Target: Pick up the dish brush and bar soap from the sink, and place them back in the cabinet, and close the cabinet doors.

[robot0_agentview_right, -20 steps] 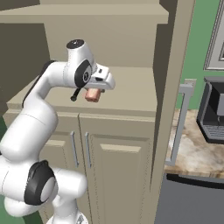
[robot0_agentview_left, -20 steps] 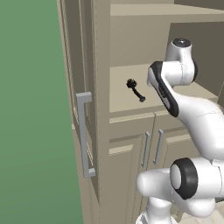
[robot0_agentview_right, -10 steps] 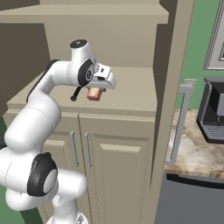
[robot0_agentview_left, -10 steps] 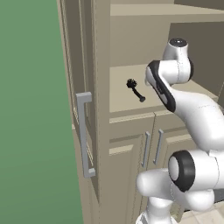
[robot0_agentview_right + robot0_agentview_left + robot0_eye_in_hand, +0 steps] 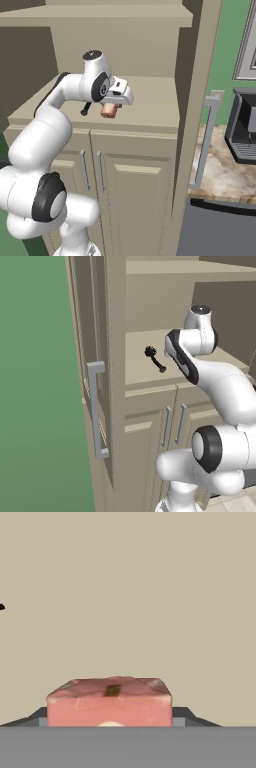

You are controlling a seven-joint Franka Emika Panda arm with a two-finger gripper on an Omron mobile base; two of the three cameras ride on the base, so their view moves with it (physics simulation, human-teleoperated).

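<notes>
Black brush: the dish brush (image 5: 154, 357) is already lying on the cabinet (image 5: 116, 381) shelf, toward the far left, so that half is looking done.
Soap: the bar soap (image 5: 108, 110) is hanging above the shelf's middle, not yet set down.
Jaws: the gripper (image 5: 109, 108) is pinching the pink bar from both sides.
Cabinet contents: the open shelf is carrying just the brush for now.
Doors: the cabinet doors (image 5: 91, 356) are standing closed below the shelf.
</notes>
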